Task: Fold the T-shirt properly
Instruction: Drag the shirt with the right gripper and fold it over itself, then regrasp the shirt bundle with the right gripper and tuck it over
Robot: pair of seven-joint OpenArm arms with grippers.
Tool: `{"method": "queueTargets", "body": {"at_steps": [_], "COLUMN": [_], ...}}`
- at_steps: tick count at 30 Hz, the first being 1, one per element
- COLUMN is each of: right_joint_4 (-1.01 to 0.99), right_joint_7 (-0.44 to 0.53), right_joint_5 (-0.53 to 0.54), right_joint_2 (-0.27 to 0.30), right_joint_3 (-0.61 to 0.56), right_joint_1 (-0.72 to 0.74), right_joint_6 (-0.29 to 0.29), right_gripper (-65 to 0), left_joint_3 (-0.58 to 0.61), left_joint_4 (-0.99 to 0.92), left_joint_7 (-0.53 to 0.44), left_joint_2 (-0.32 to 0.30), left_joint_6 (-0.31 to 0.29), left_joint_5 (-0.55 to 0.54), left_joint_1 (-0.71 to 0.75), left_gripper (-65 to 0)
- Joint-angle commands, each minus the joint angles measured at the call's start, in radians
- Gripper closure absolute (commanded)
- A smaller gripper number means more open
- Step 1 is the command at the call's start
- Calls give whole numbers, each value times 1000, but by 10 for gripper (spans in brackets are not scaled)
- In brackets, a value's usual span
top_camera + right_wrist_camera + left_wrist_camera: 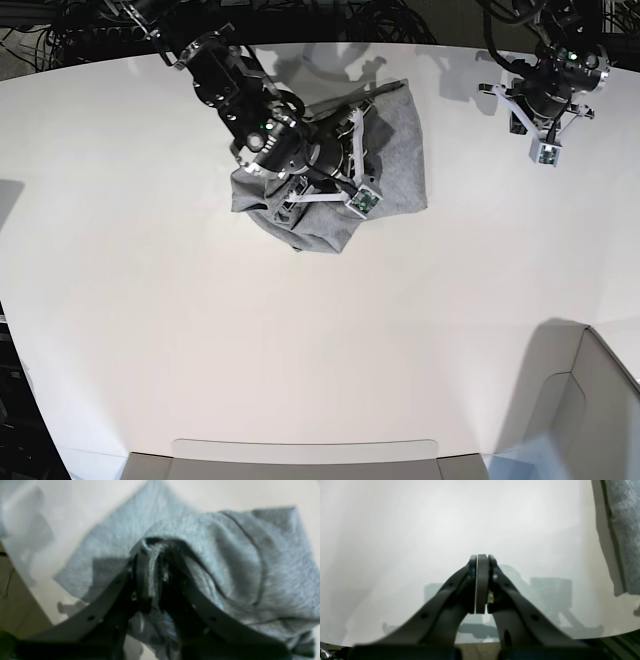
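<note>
You are looking at the T-shirt [395, 150] lying near the far edge of the white table [300, 350], about midway from side to side in the base view. It is not flat. One part is making a smooth grey patch on the side nearer your left arm, and the rest is bunching up in a lumpy heap under your right arm. No black letters are showing, only plain grey cloth and dark seam lines.

Your right gripper [152, 562] is pinching a fold of the shirt. In the right wrist view, cloth is sitting between the two jaws and is draping over them on both sides. A dark seam is curving across the cloth just beside the jaws.

Your left gripper [482, 560] is pressing its jaws together on nothing. It is hanging over bare table, well apart from the shirt. In the left wrist view you are only seeing one grey edge of the shirt at the far right side.

I am judging that the folding is only partly done. The shirt is looking smaller than a spread-out shirt, so some of it is probably folded over. But the edges are not lining up, and the heap is still messy. You are still needing to smooth the bunched part and make neat, even folds.
</note>
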Motion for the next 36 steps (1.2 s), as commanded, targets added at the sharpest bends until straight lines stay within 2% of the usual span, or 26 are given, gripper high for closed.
{"method": "queueTargets", "body": {"at_steps": [1, 6, 11, 14, 17, 23, 26, 33, 36], "right_joint_4": [8, -6, 23, 57, 94, 194, 266, 289, 289], "right_joint_7": [23, 23, 23, 23, 23, 23, 23, 22, 22], "right_joint_5": [4, 7, 7, 2, 2, -1, -1, 7, 7], "right_joint_2": [-18, -28, -27, -25, -25, -16, 12, 33, 58], "right_joint_3": [-1, -20, -105, -188, -239, -236, -144, 235, 329], "right_joint_1": [20, 18, 21, 38, 49, 50, 52, 44, 43], "right_joint_6": [1, 8, 8, 8, 8, 5, 2, 8, 10], "right_gripper": [0, -12, -192, -242, -244, -244, -244, -238, -151], "left_joint_3": [0, 0, 0, 1, 1, 1, 1, 1, 1], "left_joint_4": [13, 13, 13, 13, 13, 13, 13, 13, 12], "left_joint_7": [-11, -11, -11, -11, -11, -11, -11, -11, -11], "left_joint_2": [-7, -7, -7, -7, -7, -7, -7, -7, -7], "left_joint_6": [-1, -1, -1, -1, -1, -1, -1, -1, -1], "left_joint_5": [-6, -8, -8, -8, -8, -8, -8, -8, -8], "left_joint_1": [2, 19, 19, 19, 19, 19, 20, 20, 15], "left_gripper": [0, 0, 0, 0, 0, 0, 0, 0, 0]}}
